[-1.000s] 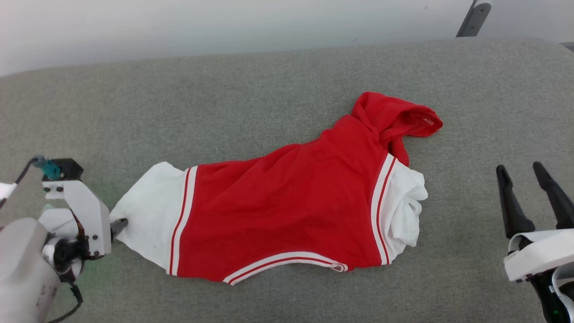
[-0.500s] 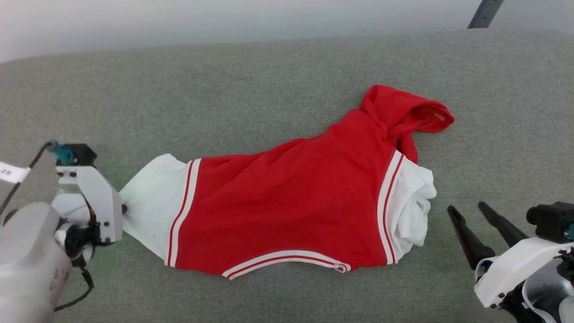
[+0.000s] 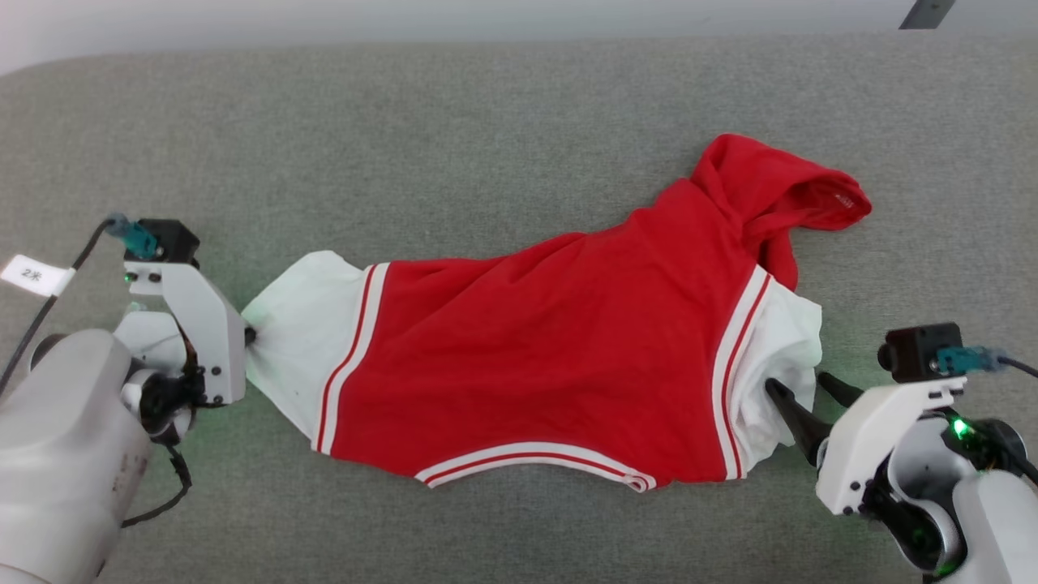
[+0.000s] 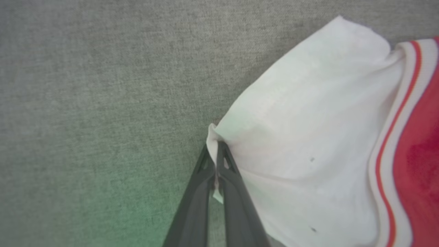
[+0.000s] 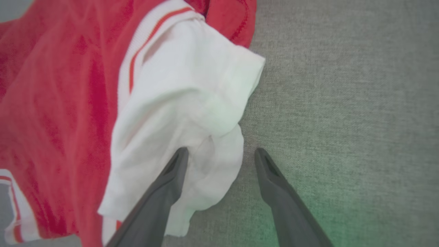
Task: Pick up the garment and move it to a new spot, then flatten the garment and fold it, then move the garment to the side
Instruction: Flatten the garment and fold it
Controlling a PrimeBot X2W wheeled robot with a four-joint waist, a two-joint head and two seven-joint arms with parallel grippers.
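Note:
The garment [image 3: 551,357], a red shirt with white sleeves and striped trim, lies spread across the grey cushion. My left gripper [image 3: 250,334] is shut on the edge of the left white sleeve [image 4: 308,144], the cloth pinched between its fingertips [image 4: 217,151]. At the other end, my right gripper [image 3: 799,385] stands open around the bunched right white sleeve [image 5: 192,113]. One finger [image 5: 171,178] lies on the cloth and the other sits on the bare cushion beside it. A folded red part [image 3: 778,195] lies at the upper right.
Grey fabric surface [image 3: 486,146] extends all around the shirt. A pale wall strip runs along the far edge, with a dark metal bar [image 3: 928,12] at the top right. A labelled cable [image 3: 36,276] hangs off my left wrist.
My left gripper closed on the left sleeve's edge. My right gripper, still open, moved in from the right to straddle the right sleeve. The camera tilted, shifting the whole picture.

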